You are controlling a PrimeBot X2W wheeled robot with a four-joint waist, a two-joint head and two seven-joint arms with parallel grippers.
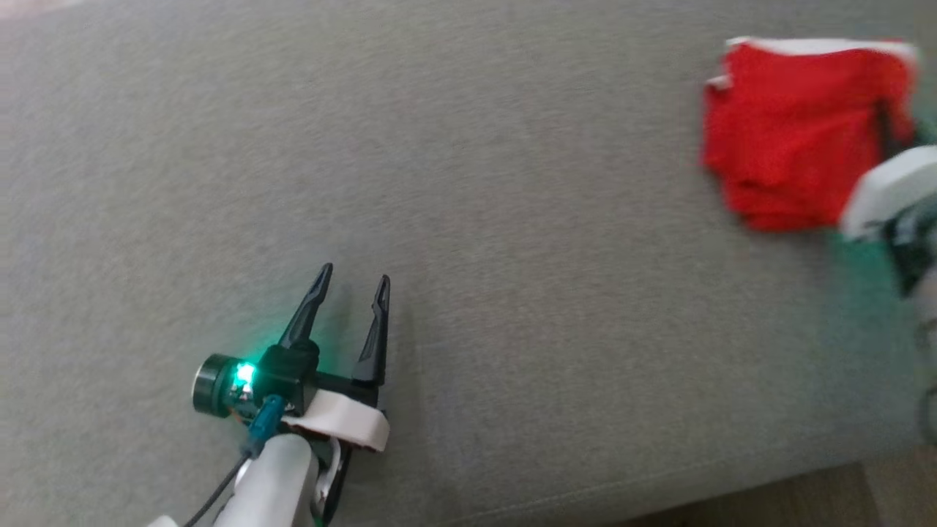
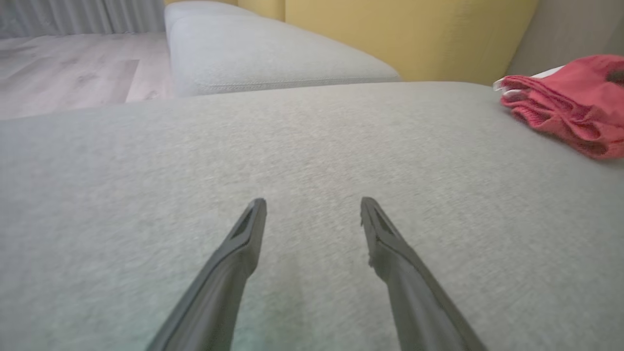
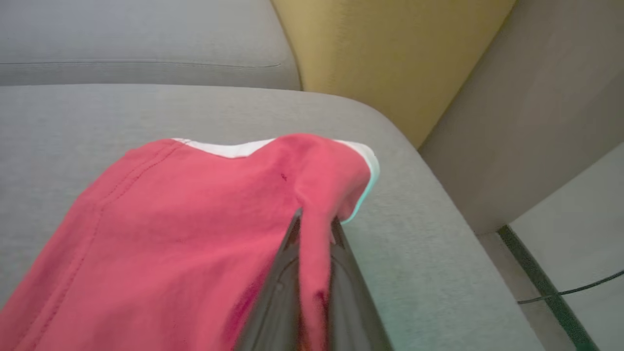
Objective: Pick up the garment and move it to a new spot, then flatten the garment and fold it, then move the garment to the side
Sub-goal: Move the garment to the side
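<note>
Folded red cloth garment with white trim lies upper right on grey fabric sofa cushion, edge pinched in right gripper. Lower left, left gripper wide, empty. Folding looks done; release remains.

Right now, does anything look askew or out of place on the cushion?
Nothing spilled or damaged. The folded red garment lies near the corner of the cushion, a white edge peeking past its far side, one corner bunched in the shut right pincer.
</note>
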